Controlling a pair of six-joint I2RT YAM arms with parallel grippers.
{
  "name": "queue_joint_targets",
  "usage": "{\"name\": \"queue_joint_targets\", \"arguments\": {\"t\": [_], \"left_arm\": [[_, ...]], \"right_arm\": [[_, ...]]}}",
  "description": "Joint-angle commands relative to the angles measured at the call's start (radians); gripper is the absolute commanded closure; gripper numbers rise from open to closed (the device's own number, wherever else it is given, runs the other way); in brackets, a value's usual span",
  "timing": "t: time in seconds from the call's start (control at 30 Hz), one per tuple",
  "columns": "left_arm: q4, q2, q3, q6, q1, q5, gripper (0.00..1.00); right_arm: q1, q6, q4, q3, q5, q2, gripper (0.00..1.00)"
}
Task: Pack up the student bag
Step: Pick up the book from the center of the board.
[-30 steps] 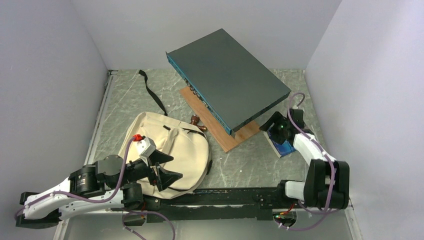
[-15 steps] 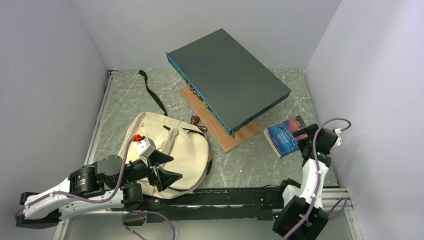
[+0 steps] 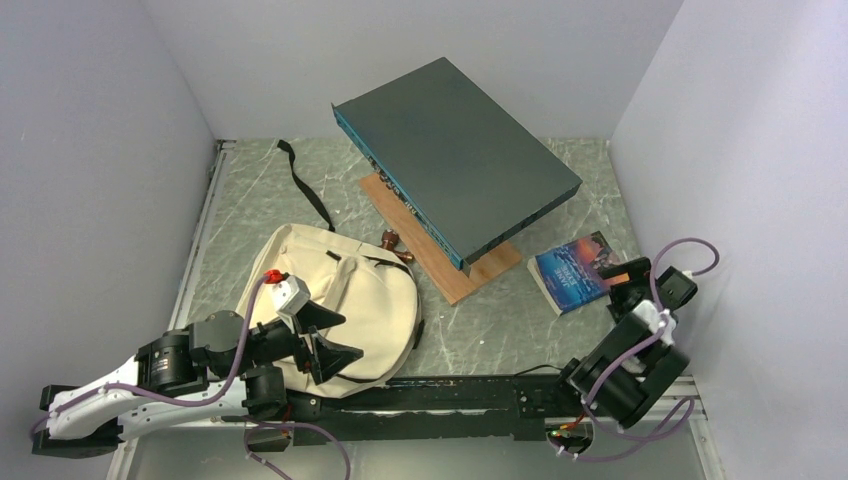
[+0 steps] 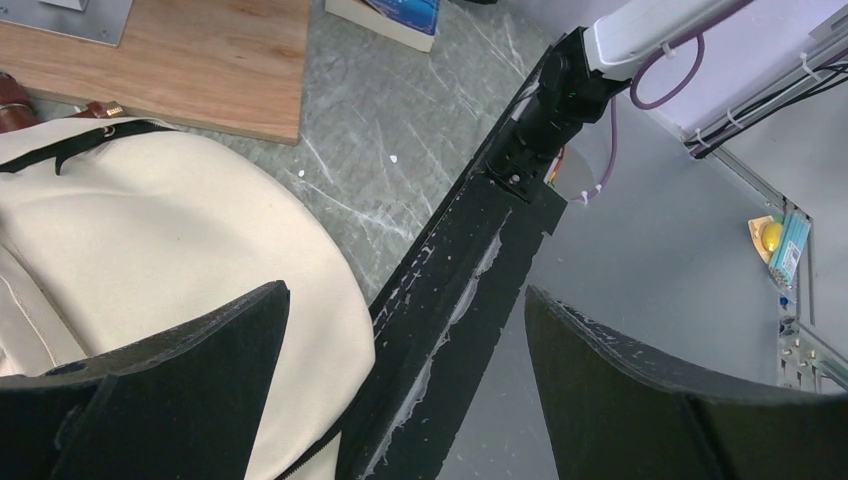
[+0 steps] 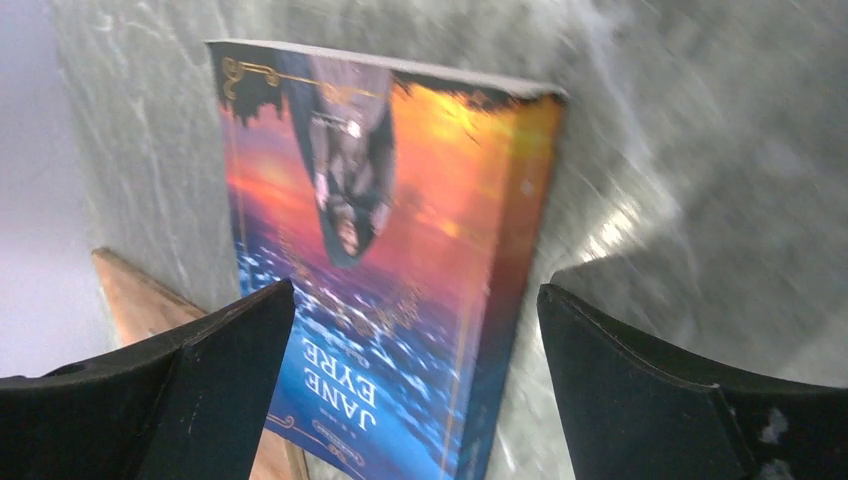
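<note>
A: So, status? Start at the near edge.
B: Left gripper (image 3: 333, 336) hangs over the near side of the student bag (image 3: 350, 285). Fingers spread wide, nothing in them. Right gripper (image 3: 630, 287) likewise: spread, empty, just off the near-right end of the book (image 3: 573, 272).
A: Book gripped?
B: No. In the wrist view it lies flat on the table (image 3: 500, 330), framed between the open fingers. No contact that I can see.
A: Bag?
B: Flat on the table, left of centre, right in front of the left arm. Looks slack. No opening shows from above, so I can't tell whether the main zip is undone.
A: Anything in it?
B: Can't see inside. The book is plainly outside, well apart from the bag. Two small brown bits (image 3: 393, 240) lie just past the bag's far edge, by the wooden board (image 3: 440, 265).
A: Further back?
B: Dark grey box (image 3: 455, 165) sits tilted on the board. Black strap (image 3: 305, 190) runs from the bag's far end toward the far left corner.
A: Verdict?
B: Early, I'd say. Book needs picking up, bag needs opening, nothing visibly packed.
</note>
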Motion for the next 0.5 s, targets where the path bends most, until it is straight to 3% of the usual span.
{"name": "queue_joint_targets", "arguments": {"t": [0.0, 0.47], "left_arm": [[0.015, 0.018, 0.031, 0.003, -0.001, 0.014, 0.07], [0.037, 0.065, 0.035, 0.008, -0.001, 0.032, 0.07]], "right_arm": [[0.0, -0.098, 0.079, 0.032, -0.096, 0.16, 0.07], [0.221, -0.126, 0.189, 0.122, -0.165, 0.336, 0.43]]}}
